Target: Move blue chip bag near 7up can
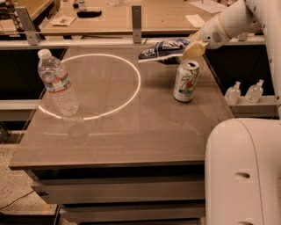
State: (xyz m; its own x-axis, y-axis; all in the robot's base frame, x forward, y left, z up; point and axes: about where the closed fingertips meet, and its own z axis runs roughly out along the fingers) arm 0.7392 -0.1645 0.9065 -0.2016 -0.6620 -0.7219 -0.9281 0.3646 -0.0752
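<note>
Gripper [189,49] sits just behind the can [185,81], a bit above the can's silver top. Its tan fingers [196,46] are closed on the right end of the bag [163,48], so the bag is gripped. The bag sticks out from the gripper to the left, roughly level and tilted slightly down at its left tip. It is dark blue with white patches and crumpled. It looks lifted clear of the table [131,132], with a dark shadow under it behind the can. Bag and can are near each other but not touching; the bag is behind the can and up-left of it, with its gripped end almost over the can.

The can stands upright on the table, white and pale green with the red-dot 7 facing the camera. The white arm [228,22] comes in from up-right of the can and slopes down to the gripper.

A clear water bottle [57,84] with a white cap stands upright far left of the can, well apart from it. A bright ring of light [136,88] lies on the table left of the can; the bottle's base is on the ring's left arc, and the can is outside the ring.

The robot's white base [243,171] fills the corner below and right of the can. Two small clear bottles [243,92] stand on a ledge right of the can, off the table. Behind the can is a second table [114,22] with a grey post [137,17] at its front edge, a black object [89,13] and a paper [195,20].
</note>
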